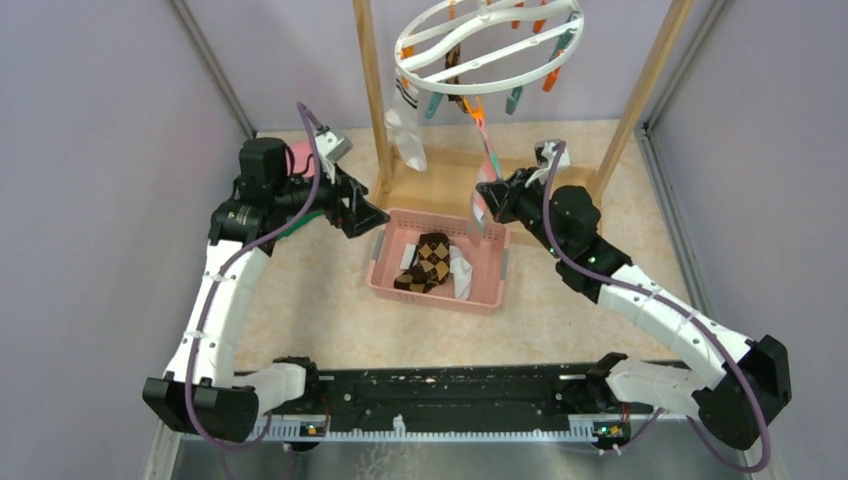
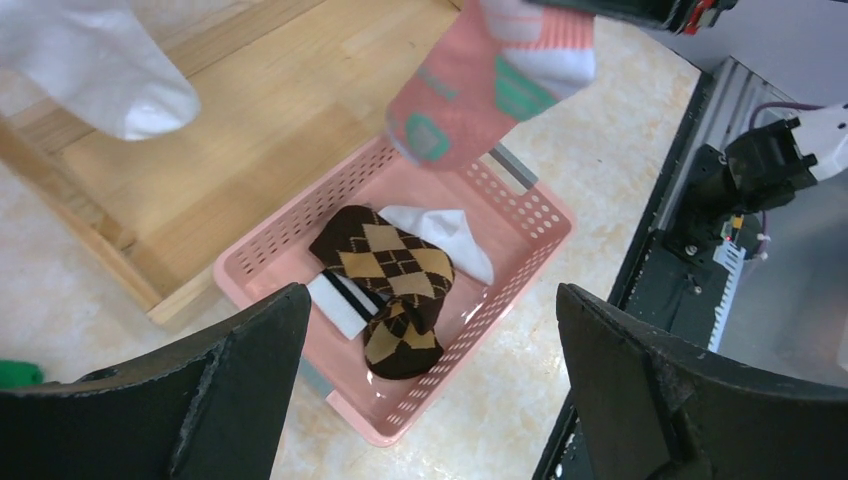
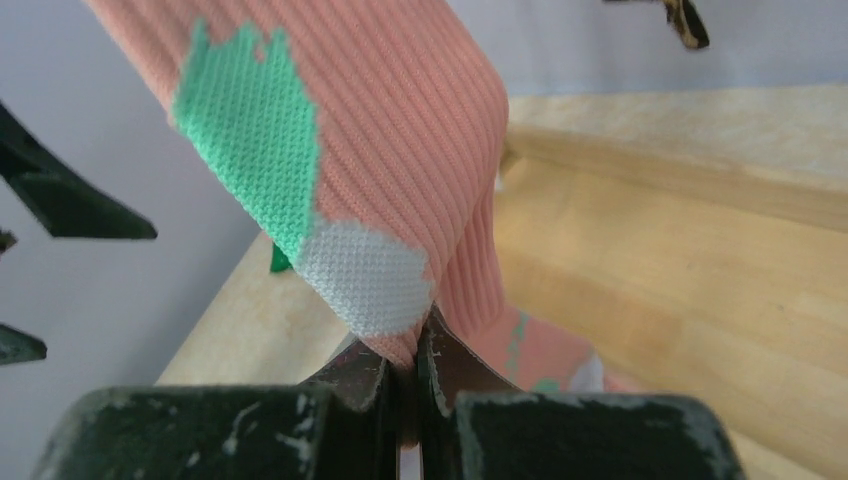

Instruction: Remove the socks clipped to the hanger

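My right jaws are clamping the pink sock (image 3: 400,150) tight; it's looking clipped to the hanger (image 1: 470,88), at 12 o'clock from the basket (image 1: 430,296). I'm guessing pulling straight down, steady, pops it. Left jaws are hanging apart, empty.

one hanger (image 1: 478,88), one basket (image 1: 430,297), one pink sock (image 2: 460,95), one wooden frame (image 1: 372,90).

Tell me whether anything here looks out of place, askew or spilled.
Only one thing: the pink sock is stretched thin between the hanger and the right gripper, whose jaws are shut on it. The socks in the basket lie inside, none spilled.
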{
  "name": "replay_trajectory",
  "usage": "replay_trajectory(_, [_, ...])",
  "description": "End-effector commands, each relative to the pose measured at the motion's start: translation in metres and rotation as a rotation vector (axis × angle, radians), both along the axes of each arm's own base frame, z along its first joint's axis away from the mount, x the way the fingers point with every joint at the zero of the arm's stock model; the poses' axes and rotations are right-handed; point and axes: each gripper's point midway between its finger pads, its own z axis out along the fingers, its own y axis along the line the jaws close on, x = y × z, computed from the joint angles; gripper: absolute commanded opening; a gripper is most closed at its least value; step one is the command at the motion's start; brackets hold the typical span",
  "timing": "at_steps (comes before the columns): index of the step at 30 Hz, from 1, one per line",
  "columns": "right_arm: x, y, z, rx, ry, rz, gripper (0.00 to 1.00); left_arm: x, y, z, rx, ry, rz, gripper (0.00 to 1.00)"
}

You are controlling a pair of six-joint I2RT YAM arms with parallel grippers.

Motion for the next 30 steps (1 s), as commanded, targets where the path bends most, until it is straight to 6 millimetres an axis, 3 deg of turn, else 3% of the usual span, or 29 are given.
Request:
replay_trajectory(1, [-0.032, 0.020, 0.010, 0.056, -0.002, 0.208, 0.00, -0.008, -0.016, 0.010, 0.003, -0.061, -0.053, 0.99])
replay_trajectory(7, [-0.067, 0.060, 0.047, 0.156, -0.049, 0.518, 0.00, -0.016, -0.044, 0.014, -0.049, -0.032, -0.168, 0.99])
replay_trajectory(12, [-0.079, 0.082, 0.058, 0.220, -0.022, 0.680, 0.00, -0.021, -0.063, 0.021, -0.109, 0.003, -0.290, 0.99])
replay_trajectory(22, [-0.084, 0.088, 0.071, 0.276, 0.003, 0.748, 0.00, -0.005, -0.099, 0.031, -0.160, -0.054, -0.358, 0.99])
replay_trajectory(28, [-0.084, 0.086, 0.081, 0.330, 0.007, 0.789, 0.00, -0.009, -0.112, 0.012, -0.159, -0.007, -0.405, 0.98])
replay_trajectory(30, [-0.083, 0.087, 0.080, 0.332, 0.018, 0.798, 0.00, -0.014, -0.113, 0.013, -0.177, 0.013, -0.422, 0.93])
